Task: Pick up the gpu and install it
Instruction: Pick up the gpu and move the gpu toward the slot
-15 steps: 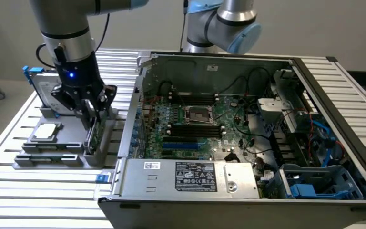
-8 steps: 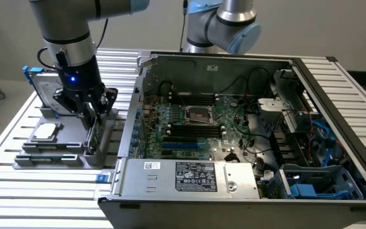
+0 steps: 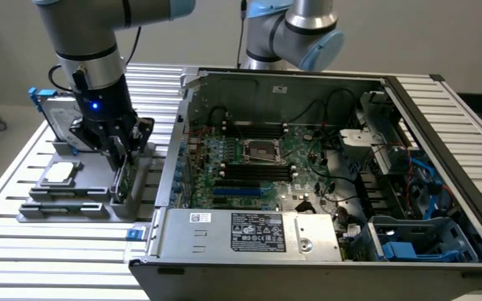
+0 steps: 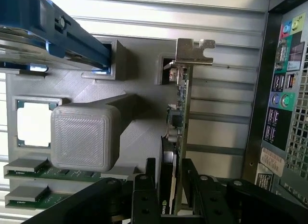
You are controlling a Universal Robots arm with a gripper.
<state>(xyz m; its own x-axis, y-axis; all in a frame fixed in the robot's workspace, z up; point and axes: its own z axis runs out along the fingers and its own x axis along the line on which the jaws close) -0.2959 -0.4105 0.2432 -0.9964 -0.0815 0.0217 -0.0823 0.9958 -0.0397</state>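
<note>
The gripper (image 3: pixel 122 163), spread, is straddling the upright gpu (image 4: pixel 181 113) with little room either side; a grey block (image 4: pixel 84 135) is crowding the exterior view's left; the case wall (image 3: pixel 172 157) is rising near on the exterior view's right; the hard drive (image 3: pixel 57 116) is standing farther back; overhead space is lying open.

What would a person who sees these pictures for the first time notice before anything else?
First, the open computer case across the middle and the exterior view's right, its motherboard laid bare. Next, the robot arm at the exterior view's left, its gripper low over a gray parts holder. There the open jaws stand on either side of the gpu, which stands on edge, its silver bracket at the far end.
</note>
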